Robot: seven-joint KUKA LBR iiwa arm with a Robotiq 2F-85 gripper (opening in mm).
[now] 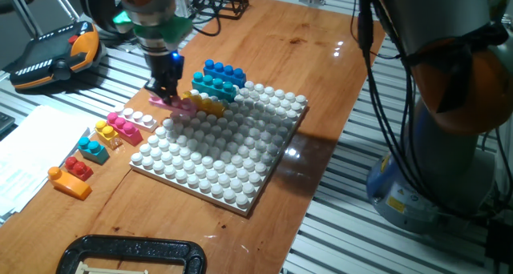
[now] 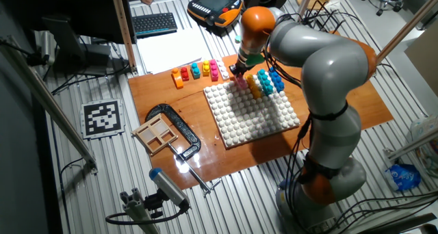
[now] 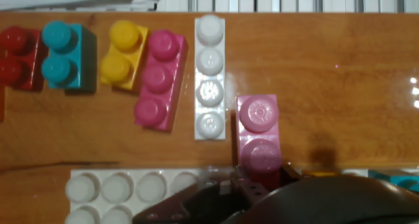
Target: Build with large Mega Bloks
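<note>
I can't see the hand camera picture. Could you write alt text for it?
The gripper at the bottom edge holds a light pink brick just above the white baseplate. On the wooden table beyond lie loose bricks in a row: white, dark pink, yellow, teal and red.

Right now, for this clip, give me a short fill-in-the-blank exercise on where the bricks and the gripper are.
1. The gripper is at a light ___ four-stud brick.
2. In the hand view, the loose white brick has ___ studs.
3. Left of the white brick lies a darker pink brick with ___ studs.
4. On the baseplate, the blue brick sits beside a ___ one.

Missing words: pink; four; three; teal
</note>
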